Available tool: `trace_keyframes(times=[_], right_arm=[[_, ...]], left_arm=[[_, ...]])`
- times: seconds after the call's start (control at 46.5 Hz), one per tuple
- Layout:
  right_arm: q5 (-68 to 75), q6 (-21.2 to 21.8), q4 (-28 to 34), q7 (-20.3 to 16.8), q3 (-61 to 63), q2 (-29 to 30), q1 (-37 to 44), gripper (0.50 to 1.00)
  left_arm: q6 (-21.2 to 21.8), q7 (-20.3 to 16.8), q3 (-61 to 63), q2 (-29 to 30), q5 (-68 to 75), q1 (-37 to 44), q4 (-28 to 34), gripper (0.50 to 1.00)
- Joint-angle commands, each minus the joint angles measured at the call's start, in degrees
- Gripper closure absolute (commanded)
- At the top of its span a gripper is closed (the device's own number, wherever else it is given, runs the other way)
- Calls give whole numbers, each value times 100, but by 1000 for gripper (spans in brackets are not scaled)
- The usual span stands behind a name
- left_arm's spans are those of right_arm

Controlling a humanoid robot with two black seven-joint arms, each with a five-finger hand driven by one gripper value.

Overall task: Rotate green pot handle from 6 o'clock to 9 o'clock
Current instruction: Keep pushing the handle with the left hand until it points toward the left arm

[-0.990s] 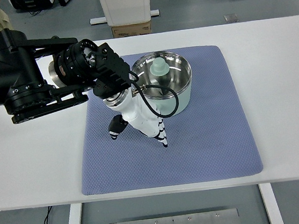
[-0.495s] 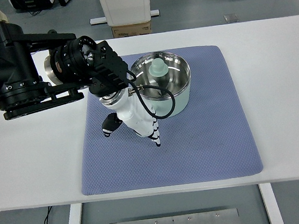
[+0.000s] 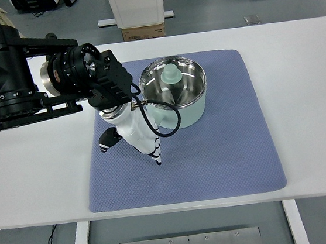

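I am reaching in with my left hand, and it is sitting against the near-left side of the green pot, touching or just short of the wall. I am holding it low there because that is where the handle should be during a turn from six o'clock towards nine. The handle itself is hidden under my palm and wrist, so I cannot tell where it is pointing. My hand is open, not gripping the handle. A black cable from my wrist is looping across the pot's near wall.

The pot is standing upright on the blue mat, in the mat's far half, and the mat is there, I judge, to let it turn without skidding across the white table. A pale green knob is standing on the clear glass lid that covers the pot.

To the left of the pot, the mat's edge is near, and my own forearm is filling the space above it, so that side is the tight one for the sweep. To the right of the pot and on its near side, open mat is lying free. The table's edges are well apart from the pot on every side. My right arm is not showing.
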Motion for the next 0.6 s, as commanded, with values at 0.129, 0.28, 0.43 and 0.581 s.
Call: trace_keyframes(times=[0.129, 0.28, 0.43, 0.581], right_arm=[[0, 0, 0, 0, 0, 0, 1, 500], [0, 0, 0, 0, 0, 0, 1, 500], [0, 0, 0, 0, 0, 0, 1, 500], [0, 0, 0, 0, 0, 0, 1, 500]], left_arm=[[9, 0, 138, 53, 0, -103, 0, 500], [9, 0, 243, 62, 0, -174, 0, 500], [18, 0, 349, 71, 149, -244, 0, 500], [27, 0, 410, 80, 246, -279, 8, 500]])
